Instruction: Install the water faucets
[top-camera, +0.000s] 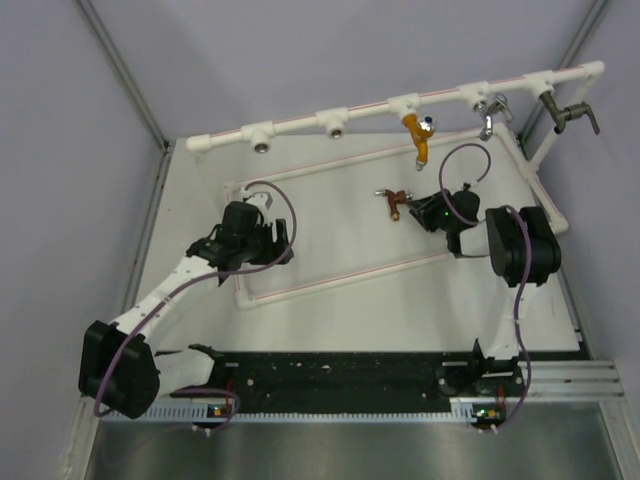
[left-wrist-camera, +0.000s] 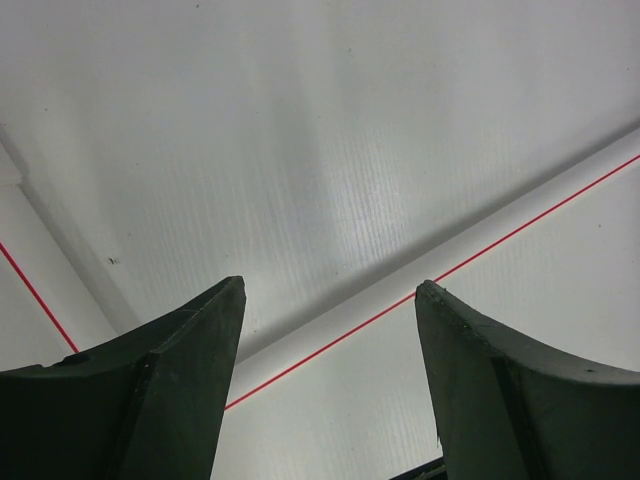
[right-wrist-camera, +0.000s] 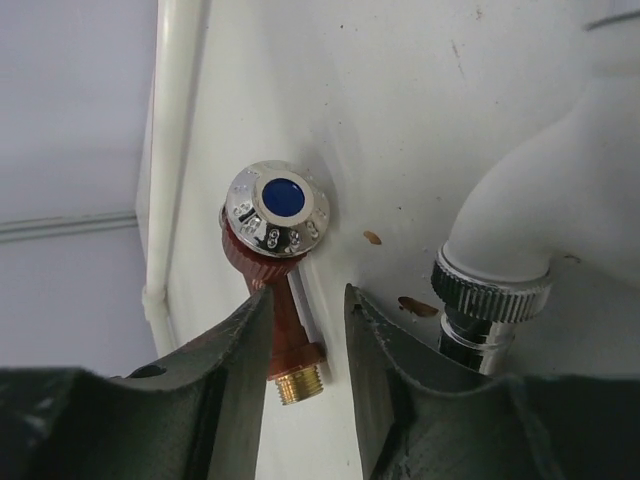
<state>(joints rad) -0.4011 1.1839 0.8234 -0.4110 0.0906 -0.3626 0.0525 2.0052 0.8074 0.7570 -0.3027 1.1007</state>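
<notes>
From above, the white pipe frame (top-camera: 330, 115) stands along the far edge of the table (top-camera: 350, 320). Three taps hang from its right half: an orange faucet (top-camera: 420, 138), a silver faucet (top-camera: 487, 120) and, farthest right, a grey faucet (top-camera: 572, 113). The brown faucet (top-camera: 392, 203) lies on the table right of centre, well short of that far rail, with the right gripper (top-camera: 418, 210) just beside it on its right. The left gripper (top-camera: 283, 243) hangs over the left part of the table, well away from any tap. From the left wrist, the left gripper (left-wrist-camera: 330, 290) stands spread wide with nothing between its fingers, above bare table and a pipe (left-wrist-camera: 560, 230) with a red line along it. From the right wrist, the right gripper (right-wrist-camera: 305, 300) is just short of the stem of the brown faucet (right-wrist-camera: 285, 320). Its jaws are parted, the left finger hides part of the stem and the right one stands clear. The faucet's silver cap with a blue dot lies beyond the fingertips and its brass thread shows between the fingers. A white faucet (right-wrist-camera: 530, 210) with a chrome collar lies just to the right.
</notes>
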